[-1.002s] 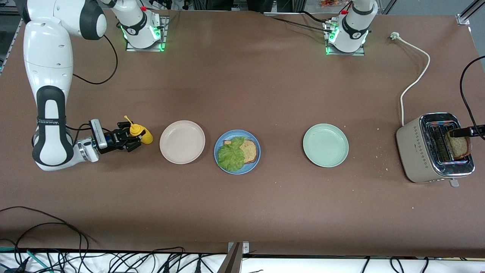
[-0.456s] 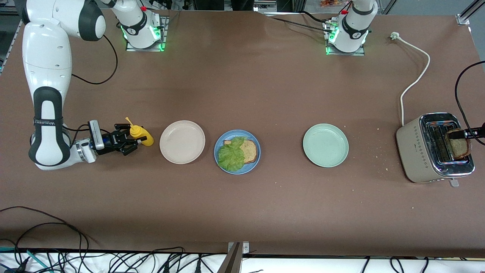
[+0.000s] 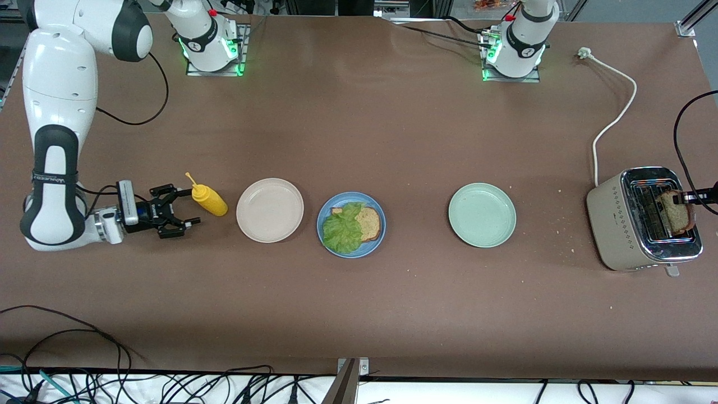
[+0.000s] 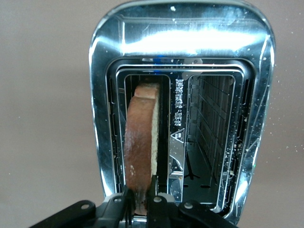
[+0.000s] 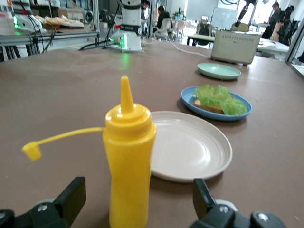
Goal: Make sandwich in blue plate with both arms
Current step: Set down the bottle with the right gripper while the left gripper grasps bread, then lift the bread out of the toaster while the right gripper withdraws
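The blue plate (image 3: 359, 253) sits mid-table and holds one bread slice (image 3: 371, 223) with a lettuce leaf (image 3: 341, 230) over part of it. It also shows in the right wrist view (image 5: 216, 115). My left gripper (image 3: 682, 197) is over the toaster (image 3: 622, 219), shut on a second bread slice (image 3: 676, 217). This slice stands edge-up in one slot (image 4: 141, 142), my left gripper's (image 4: 140, 198) fingers pinching its top edge. My right gripper (image 3: 187, 206) is open and empty, low over the table, just short of the yellow squeeze bottle (image 3: 209, 201).
A beige plate (image 3: 270, 210) lies between the bottle and the blue plate. A pale green plate (image 3: 482, 215) lies toward the left arm's end. The toaster's white cord (image 3: 614, 118) runs toward the bases. The bottle (image 5: 129, 156) stands upright, cap hanging open.
My right gripper has let go of the yellow bottle and drawn back toward the right arm's end of the table. My left gripper with the slice has barely shifted over the toaster.
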`<state>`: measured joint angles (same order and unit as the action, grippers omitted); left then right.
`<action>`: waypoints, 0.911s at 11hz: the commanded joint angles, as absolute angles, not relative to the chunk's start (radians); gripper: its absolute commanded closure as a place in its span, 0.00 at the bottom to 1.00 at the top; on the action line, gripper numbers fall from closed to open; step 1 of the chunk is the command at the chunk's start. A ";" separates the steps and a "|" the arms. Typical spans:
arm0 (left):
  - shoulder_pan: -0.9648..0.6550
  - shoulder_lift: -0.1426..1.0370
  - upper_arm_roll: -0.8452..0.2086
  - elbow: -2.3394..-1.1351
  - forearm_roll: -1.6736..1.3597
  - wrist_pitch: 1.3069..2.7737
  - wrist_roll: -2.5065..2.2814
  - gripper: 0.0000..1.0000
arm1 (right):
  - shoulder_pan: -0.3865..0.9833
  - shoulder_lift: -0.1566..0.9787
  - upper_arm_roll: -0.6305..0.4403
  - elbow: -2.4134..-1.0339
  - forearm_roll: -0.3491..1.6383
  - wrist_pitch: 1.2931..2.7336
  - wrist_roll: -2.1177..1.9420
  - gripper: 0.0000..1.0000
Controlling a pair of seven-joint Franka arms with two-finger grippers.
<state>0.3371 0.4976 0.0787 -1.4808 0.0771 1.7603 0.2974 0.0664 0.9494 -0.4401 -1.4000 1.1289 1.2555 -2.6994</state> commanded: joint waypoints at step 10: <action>0.347 0.310 0.058 -1.387 0.106 1.559 0.423 1.00 | 0.100 0.781 -0.626 -1.215 0.902 1.296 -1.936 0.00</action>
<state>0.3403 0.3649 0.0738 -1.3791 0.0776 1.6067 0.4007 0.0867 0.8371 -0.6173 -1.2108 0.9456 1.3030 -2.0829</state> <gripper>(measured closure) 0.912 0.000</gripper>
